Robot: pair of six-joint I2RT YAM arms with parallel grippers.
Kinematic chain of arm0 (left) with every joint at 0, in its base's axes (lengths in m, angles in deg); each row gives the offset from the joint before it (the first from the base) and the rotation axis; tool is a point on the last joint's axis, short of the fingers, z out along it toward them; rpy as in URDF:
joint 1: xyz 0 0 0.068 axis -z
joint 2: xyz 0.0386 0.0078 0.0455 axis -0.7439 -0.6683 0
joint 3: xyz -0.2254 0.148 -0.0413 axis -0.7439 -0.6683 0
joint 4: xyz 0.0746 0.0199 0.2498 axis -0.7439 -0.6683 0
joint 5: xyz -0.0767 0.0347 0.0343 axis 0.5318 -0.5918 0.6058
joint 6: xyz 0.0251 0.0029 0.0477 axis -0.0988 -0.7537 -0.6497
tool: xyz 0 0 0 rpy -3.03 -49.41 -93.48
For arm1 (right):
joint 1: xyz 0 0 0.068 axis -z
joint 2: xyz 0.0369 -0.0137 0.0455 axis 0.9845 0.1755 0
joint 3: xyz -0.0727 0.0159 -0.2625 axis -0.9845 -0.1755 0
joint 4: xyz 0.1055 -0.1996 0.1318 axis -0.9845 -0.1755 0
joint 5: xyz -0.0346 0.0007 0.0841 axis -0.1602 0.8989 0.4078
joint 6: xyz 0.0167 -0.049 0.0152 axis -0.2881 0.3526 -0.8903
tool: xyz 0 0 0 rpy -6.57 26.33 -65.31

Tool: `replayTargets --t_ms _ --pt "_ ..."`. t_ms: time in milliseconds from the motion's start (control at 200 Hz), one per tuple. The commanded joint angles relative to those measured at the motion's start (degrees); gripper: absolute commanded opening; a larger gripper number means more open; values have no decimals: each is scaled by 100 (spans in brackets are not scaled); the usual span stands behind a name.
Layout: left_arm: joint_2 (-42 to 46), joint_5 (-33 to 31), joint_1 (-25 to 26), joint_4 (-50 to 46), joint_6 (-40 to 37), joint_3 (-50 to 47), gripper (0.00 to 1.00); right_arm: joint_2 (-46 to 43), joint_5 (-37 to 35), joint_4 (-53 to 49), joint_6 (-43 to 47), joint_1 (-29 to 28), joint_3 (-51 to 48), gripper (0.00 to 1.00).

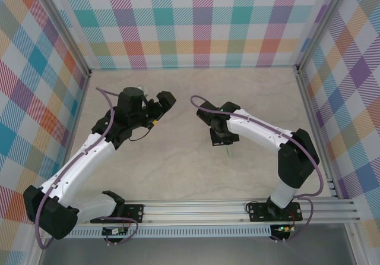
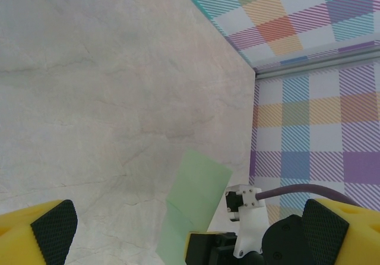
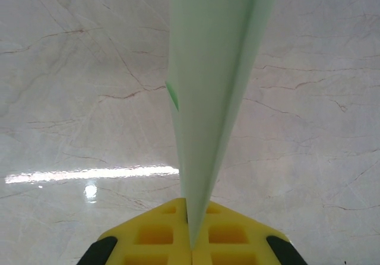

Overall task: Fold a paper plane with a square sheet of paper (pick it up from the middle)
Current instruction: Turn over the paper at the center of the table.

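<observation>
right gripper (image 3: 191, 248): clamped on slim pale-green folded paper plane (image 3: 211, 87), frame centre | left gripper (image 2: 190, 232): jaws wide, empty, lower edge

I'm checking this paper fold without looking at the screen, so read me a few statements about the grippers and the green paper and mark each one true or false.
1. The right gripper is shut on the folded green paper. True.
2. The left gripper is pinching the paper too. False: its jaws stand wide open, apart from the paper.
3. The paper lies flat on the table. False: it sticks out from between the right gripper's fingers, tapering to a slim folded shape.
4. The walls around the table carry a coloured check pattern. True.
</observation>
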Motion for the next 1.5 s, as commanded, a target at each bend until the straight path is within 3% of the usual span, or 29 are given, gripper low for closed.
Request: replayTargets --t_ms 0,175,375,560,775,1165,1320,1495 --pt "171 31 -81 -222 -322 139 100 92 -189 -216 -167 -73 245 5" --pt "425 -159 -109 -367 -578 -466 100 321 -821 -950 -358 -148 633 6" --pt "547 -401 -151 -273 -718 -1382 100 1212 -1451 -2333 -756 -360 1576 8" --pt "931 -1034 -182 -657 -553 -1930 100 2048 -1474 -2810 -1072 -488 2244 11" --pt "1578 -1732 -213 -1387 -430 -2154 100 2801 -840 -2480 -1075 -589 2642 12" --pt "1689 -1395 -248 -1499 -727 -2149 100 3488 500 -1347 -955 -771 3022 22" --pt "1717 -895 -248 -1200 -818 -2317 100 3102 981 -754 -807 -746 2778 38" --pt "1537 -21 -232 -504 -827 -2593 100 1690 1773 755 -519 -508 1521 55"
